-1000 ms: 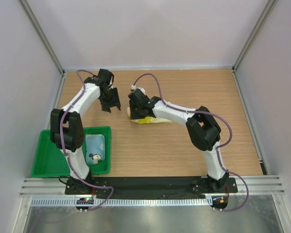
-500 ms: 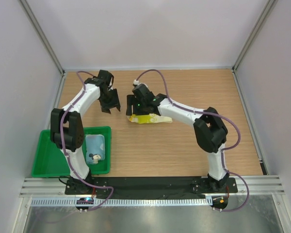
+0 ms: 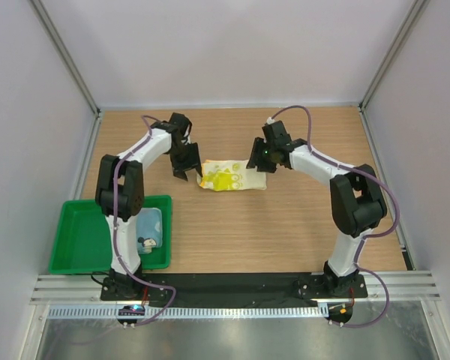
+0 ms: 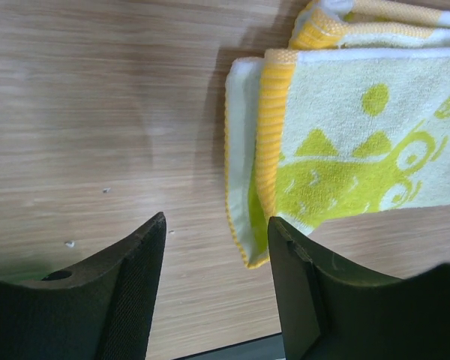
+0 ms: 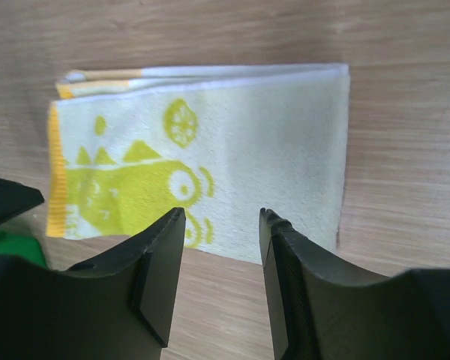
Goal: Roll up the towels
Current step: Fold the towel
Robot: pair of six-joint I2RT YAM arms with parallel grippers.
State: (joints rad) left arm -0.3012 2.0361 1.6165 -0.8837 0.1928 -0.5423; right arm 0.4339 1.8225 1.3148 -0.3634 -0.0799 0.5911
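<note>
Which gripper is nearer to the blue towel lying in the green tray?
Left. The left gripper is beyond the blue towel, at the yellow towel's left end; the right gripper is farther, at its right end.

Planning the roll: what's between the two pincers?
The yellow towel, lying flat, fills the stretch between the left pincer and the right pincer. The top view shows it.

The wooden table (image 3: 285, 225) bears a folded yellow towel (image 3: 230, 176), lying flat, and a green tray (image 3: 82, 240) (blue towel (image 3: 148, 223) inside) near-left.
</note>
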